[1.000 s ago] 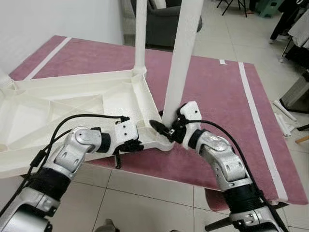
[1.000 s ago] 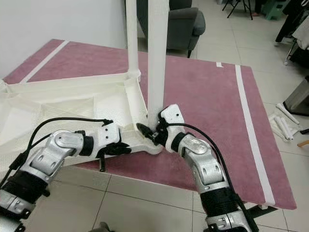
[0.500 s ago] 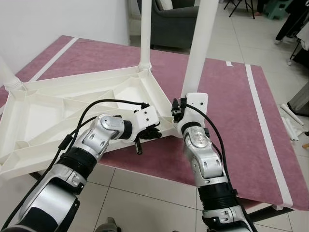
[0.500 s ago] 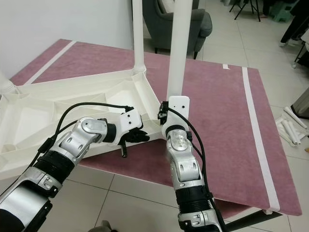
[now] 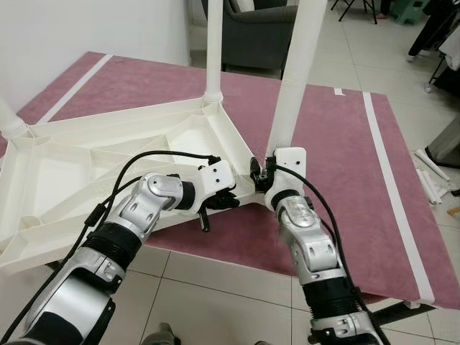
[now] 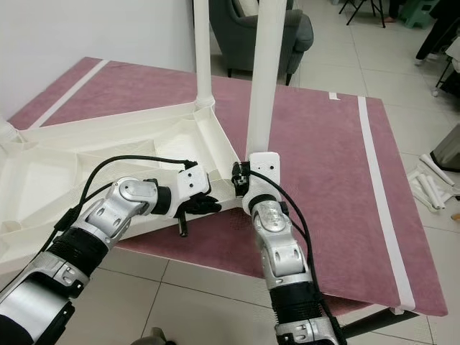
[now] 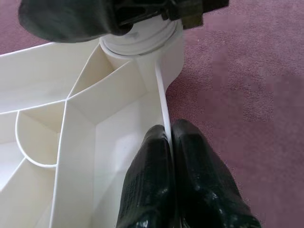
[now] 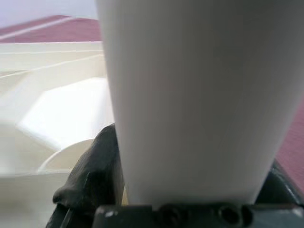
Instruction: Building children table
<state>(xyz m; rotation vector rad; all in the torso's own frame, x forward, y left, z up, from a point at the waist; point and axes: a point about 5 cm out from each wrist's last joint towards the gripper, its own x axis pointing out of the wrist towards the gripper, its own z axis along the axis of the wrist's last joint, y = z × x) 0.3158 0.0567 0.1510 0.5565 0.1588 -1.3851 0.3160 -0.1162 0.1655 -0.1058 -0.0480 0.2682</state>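
A white plastic children's table top (image 5: 93,165) lies upside down on a purple rug (image 5: 345,144). A white leg (image 5: 295,79) stands in its near corner socket, leaning slightly. My right gripper (image 5: 260,172) is open around this leg's base; in the right wrist view the leg (image 8: 190,95) is close up, with a black finger (image 8: 90,161) beside it. My left gripper (image 7: 170,142) is shut on the thin rim wall of the table top just beside that corner (image 5: 224,201). A second leg (image 5: 213,50) stands at the far corner, and a third (image 5: 11,118) at the left.
A grey armchair (image 5: 251,29) stands beyond the rug. White tape strips (image 5: 388,165) run along the rug's edges. Loose white parts (image 5: 431,169) lie on the tiles at the right. A white wall (image 5: 86,29) is at the left, tile floor (image 5: 215,287) in front.
My right gripper has swung round the leg's base from its right side to its near side and the forearm now points up at it. The left gripper has stayed on the rim.
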